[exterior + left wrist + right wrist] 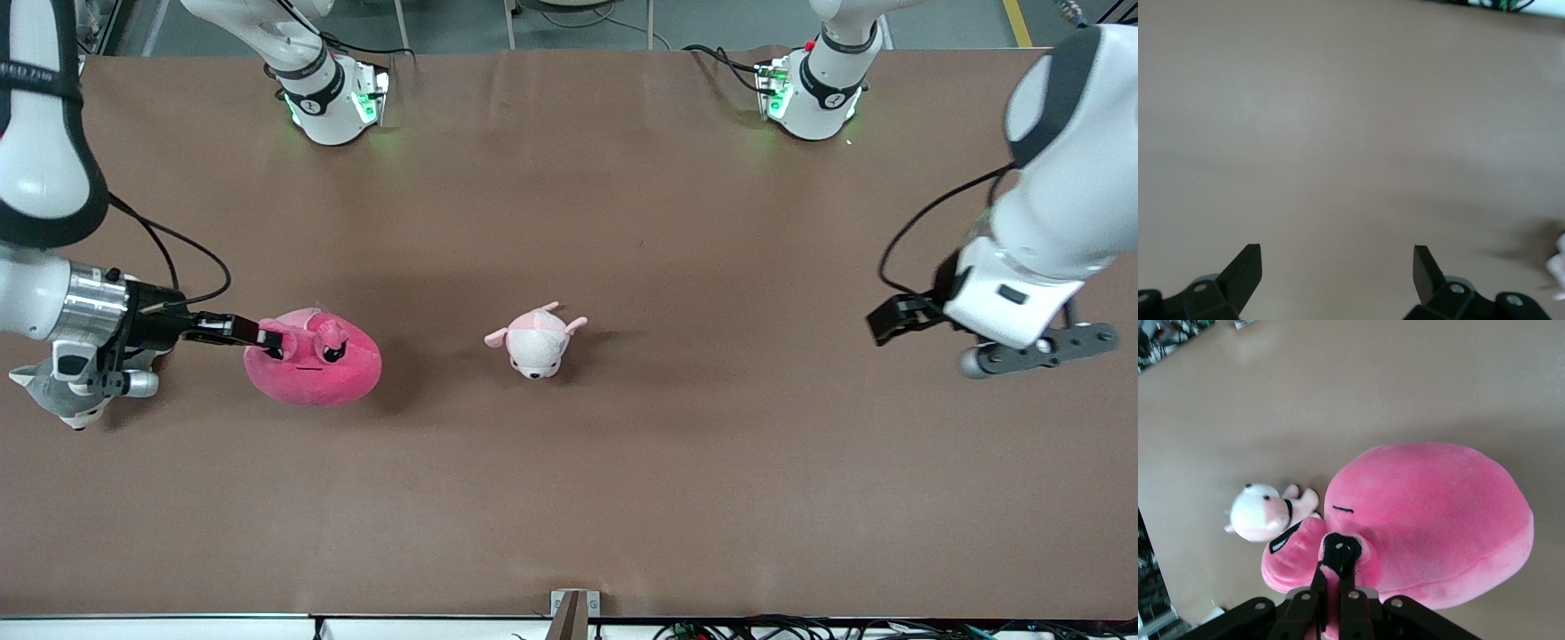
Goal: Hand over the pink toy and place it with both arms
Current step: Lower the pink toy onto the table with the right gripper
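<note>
Starting at the right arm's end of the brown table (569, 498), a grey-and-white plush dog (53, 396) is seen lying partly under the silver wrist of the right arm. The right gripper (271, 339) is closed on the edge of the round hot-pink plush toy (316, 364), close to one of its dark angry eyes; in the right wrist view the black fingertips (1338, 550) are pressed together into a fold of the pink fabric. The pink toy (1438, 520) is held over the table, and it cannot be told if its underside is touching the surface. Near the middle of the table, a small pale pink-and-white plush animal (536, 338) is lying, apart from the pink toy. At the left arm's end, the left gripper (893, 317) is held above bare table, well apart from both toys. Its two black fingers (1245, 270) are spread wide with nothing between them, and the left arm is moving
</note>
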